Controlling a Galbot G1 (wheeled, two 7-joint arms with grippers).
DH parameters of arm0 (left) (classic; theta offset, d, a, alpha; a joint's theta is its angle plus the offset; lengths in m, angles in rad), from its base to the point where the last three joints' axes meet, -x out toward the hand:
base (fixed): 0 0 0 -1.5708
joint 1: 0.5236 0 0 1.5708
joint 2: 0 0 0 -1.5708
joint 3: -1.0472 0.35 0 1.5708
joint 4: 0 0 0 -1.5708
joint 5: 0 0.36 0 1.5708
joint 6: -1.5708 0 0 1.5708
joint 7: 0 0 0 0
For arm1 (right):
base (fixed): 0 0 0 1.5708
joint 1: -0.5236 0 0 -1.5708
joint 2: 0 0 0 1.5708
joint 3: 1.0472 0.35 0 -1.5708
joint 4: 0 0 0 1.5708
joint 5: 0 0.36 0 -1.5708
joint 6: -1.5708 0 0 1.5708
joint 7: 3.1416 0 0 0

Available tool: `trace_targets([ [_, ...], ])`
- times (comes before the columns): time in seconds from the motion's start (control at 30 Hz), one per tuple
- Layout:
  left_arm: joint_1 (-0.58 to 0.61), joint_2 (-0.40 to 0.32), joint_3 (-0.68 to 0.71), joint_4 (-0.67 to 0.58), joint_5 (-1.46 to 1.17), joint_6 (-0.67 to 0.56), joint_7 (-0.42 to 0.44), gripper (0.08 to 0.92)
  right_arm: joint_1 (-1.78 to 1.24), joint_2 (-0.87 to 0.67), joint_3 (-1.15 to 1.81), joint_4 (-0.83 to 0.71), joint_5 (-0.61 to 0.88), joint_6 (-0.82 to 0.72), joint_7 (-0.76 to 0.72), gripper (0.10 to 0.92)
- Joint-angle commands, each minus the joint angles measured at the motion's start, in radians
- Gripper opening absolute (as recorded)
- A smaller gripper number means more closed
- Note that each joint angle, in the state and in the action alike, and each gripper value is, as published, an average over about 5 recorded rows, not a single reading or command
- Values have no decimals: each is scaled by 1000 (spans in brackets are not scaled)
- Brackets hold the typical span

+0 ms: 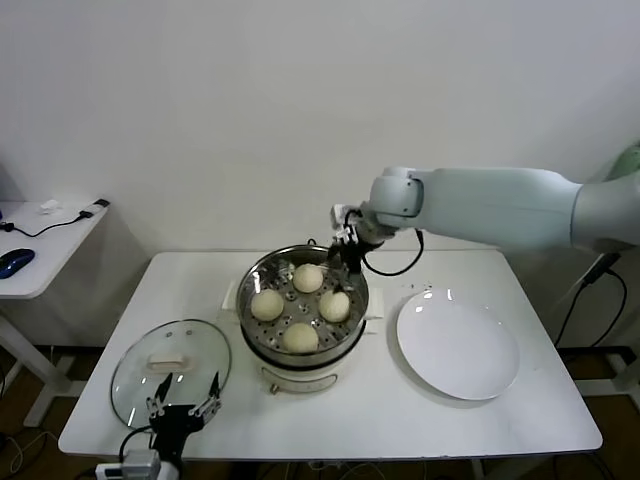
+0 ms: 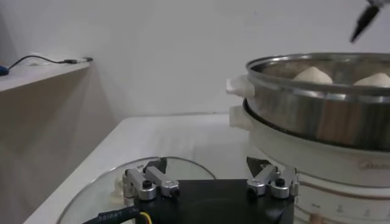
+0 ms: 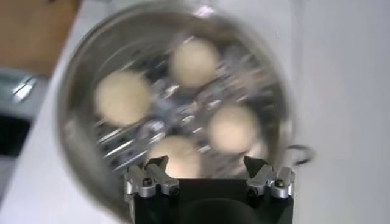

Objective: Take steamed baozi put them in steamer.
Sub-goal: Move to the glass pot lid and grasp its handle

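Observation:
The steamer stands mid-table, a shiny steel pot on a cream base. Several cream-white baozi lie apart on its perforated tray, one at the far side and one at the near side. My right gripper hovers open and empty over the pot's far right rim. In the right wrist view it looks down on the baozi inside the steamer. My left gripper hovers open at the table's near left edge. It faces the steamer from the side.
A round glass lid with a white handle lies on the table left of the steamer, just beyond the left gripper. A flat white plate sits to the right. A side table with a blue mouse stands far left.

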Motion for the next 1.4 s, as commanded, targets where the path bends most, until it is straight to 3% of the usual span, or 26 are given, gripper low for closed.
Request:
trace_targets([
  [0.03, -4, 3, 1, -18, -79, 25, -2, 823, -208, -133, 474, -118, -57, 64, 391, 823],
  [0.2, -27, 12, -13, -24, -91, 5, 8, 823, -382, -235, 686, -47, -133, 80, 508, 823],
  [0.37, -58, 20, -38, -2, -93, -42, 7, 823, -764, -342, 1050, 76, -163, 109, 678, 823],
  [0.63, -77, 33, -25, 12, -91, -47, -24, 823, -1405, -418, 1593, 212, -267, 238, 692, 823],
  [1.03, -88, 57, -55, 64, 131, -170, 8, 823, -1976, -163, 2031, 293, -381, 509, 581, 823],
  [1.27, -77, 49, -62, 102, 293, -255, -70, 823, -2105, 0, 2095, 279, -445, 577, 551, 823],
  [1.4, -70, 60, -74, 144, 599, -319, -215, 823, -2148, 49, 2093, 272, -491, 586, 568, 823],
])
